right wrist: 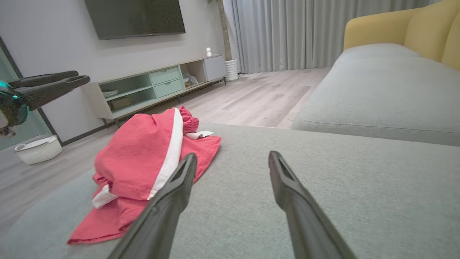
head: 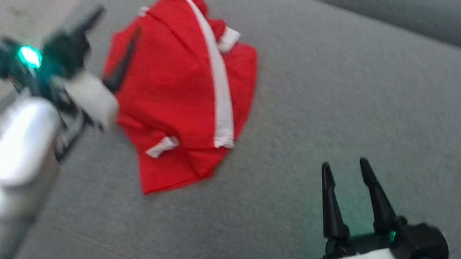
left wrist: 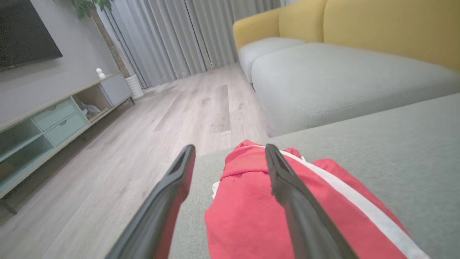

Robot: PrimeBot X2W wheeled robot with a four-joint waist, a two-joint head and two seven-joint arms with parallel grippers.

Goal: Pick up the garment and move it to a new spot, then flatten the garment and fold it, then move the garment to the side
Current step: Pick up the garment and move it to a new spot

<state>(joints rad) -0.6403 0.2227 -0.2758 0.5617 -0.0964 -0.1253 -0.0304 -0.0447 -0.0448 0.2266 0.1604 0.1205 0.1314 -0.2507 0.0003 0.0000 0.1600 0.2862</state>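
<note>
A red garment (head: 181,87) with a white stripe lies crumpled on the grey sofa cushion (head: 359,100), near its left edge. My left gripper (head: 111,39) hovers open over the garment's left side, with nothing between its fingers; in the left wrist view the garment (left wrist: 251,208) lies below the spread fingers (left wrist: 287,187). My right gripper (head: 347,166) hovers open and empty above the cushion to the right of the garment, apart from it. In the right wrist view the garment (right wrist: 143,162) sits left of the fingers and the left gripper (right wrist: 50,84) shows at the far left.
Wooden floor (left wrist: 143,122) runs past the cushion's left edge. A second grey cushion with a yellow backrest (left wrist: 359,28) stands beyond. A TV unit (right wrist: 161,86) and a white basket (right wrist: 37,149) stand by the wall. Bare cushion stretches right of the garment.
</note>
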